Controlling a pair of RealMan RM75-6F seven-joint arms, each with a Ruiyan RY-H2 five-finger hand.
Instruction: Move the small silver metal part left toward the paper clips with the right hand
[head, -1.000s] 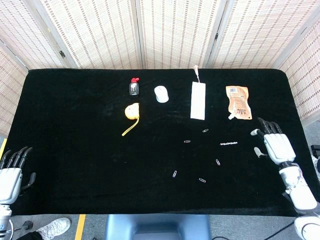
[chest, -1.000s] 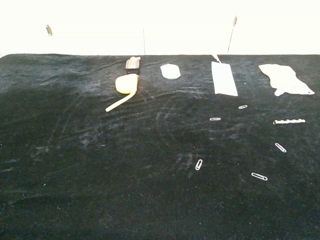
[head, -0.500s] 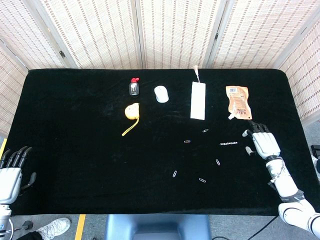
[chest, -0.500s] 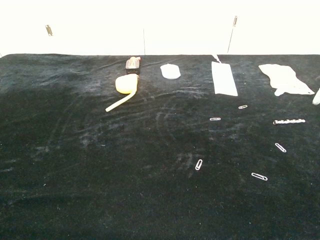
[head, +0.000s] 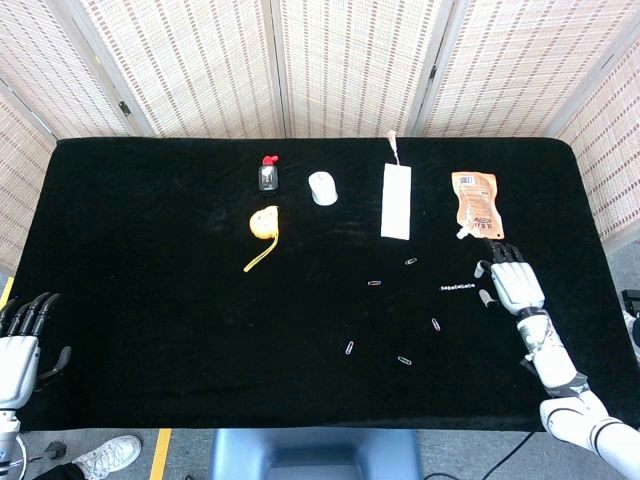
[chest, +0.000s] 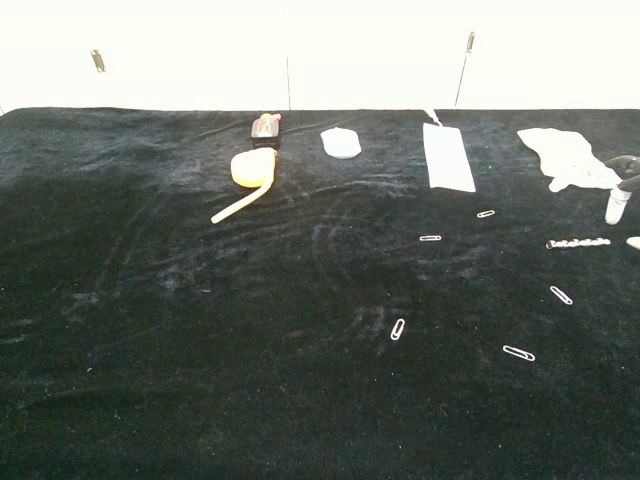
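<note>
Over the last second the right hand (head: 513, 283) has been brought in from the table's right edge toward the middle, and it is now seen with its fingers spread and nothing held, just to the right of the small silver metal part (head: 457, 288). In the chest view only its fingertips (chest: 616, 205) are caught at the right border, above and just right of the part (chest: 578, 243), and the gap seen in the head view shows that contact has not yet been made. The part itself is not seen to have shifted: it lies flat on the black table (head: 150, 300), below the orange pouch (head: 475, 204) and to the right of the scattered paper clips (head: 436, 324) (the nearest of which lies just below and left of it). The approach is judged to be nearly finished and the move leftward not yet begun; a low, gentle sweep or a light pinch is likely to be needed, since so thin a piece may be skipped over on the cloth. The left hand (head: 20, 345) is kept open at the table's near left corner, well apart from the work.
</note>
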